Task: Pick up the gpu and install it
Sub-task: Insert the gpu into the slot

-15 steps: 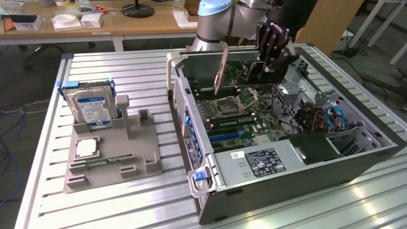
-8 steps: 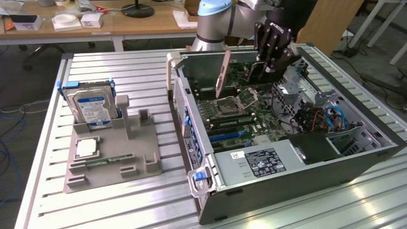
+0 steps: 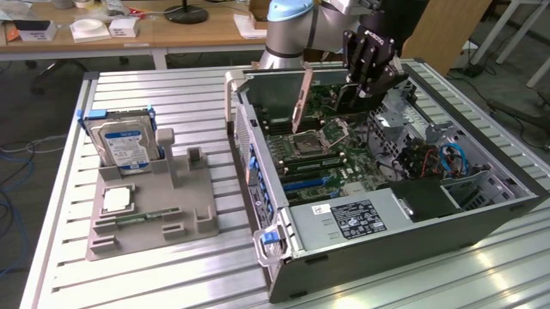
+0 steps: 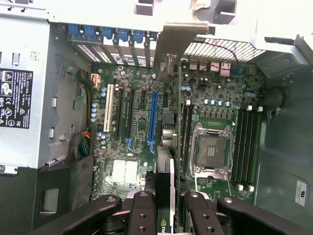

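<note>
Gripper (image 3: 361, 96) is clamped on the gpu (image 4: 166, 178), held edge-on at lower centre of the wrist frame over the motherboard (image 4: 127, 147) in the case (image 3: 429, 238); pickup done, seating apparently left.

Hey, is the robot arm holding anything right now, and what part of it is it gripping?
Yes. The gripper holds the graphics card by its upper edge, above the motherboard in the open computer case.
</note>
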Available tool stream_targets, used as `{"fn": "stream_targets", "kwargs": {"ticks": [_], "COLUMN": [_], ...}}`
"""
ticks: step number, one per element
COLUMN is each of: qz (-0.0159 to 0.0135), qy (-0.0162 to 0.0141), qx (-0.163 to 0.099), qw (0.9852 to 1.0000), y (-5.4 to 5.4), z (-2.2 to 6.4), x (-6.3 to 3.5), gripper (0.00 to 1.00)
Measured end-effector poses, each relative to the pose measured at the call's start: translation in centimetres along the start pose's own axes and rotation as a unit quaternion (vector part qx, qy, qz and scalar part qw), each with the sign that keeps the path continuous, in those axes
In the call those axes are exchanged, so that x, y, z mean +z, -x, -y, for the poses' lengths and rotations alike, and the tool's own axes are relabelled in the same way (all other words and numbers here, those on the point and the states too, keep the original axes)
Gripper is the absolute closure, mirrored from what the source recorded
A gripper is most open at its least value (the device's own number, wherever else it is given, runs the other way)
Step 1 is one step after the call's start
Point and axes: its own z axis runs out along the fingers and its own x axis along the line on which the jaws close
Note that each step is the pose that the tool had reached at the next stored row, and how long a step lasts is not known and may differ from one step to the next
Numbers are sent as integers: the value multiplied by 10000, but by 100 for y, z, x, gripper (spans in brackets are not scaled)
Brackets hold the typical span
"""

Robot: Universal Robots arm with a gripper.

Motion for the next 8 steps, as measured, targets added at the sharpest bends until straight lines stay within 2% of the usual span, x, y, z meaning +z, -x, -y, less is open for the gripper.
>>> {"fn": "stream_targets", "kwargs": {"ticks": [8], "qz": [0], "qy": [0], "qx": [0], "qw": [10000], "y": [0], "z": [0], "x": [0], "gripper": [73]}}
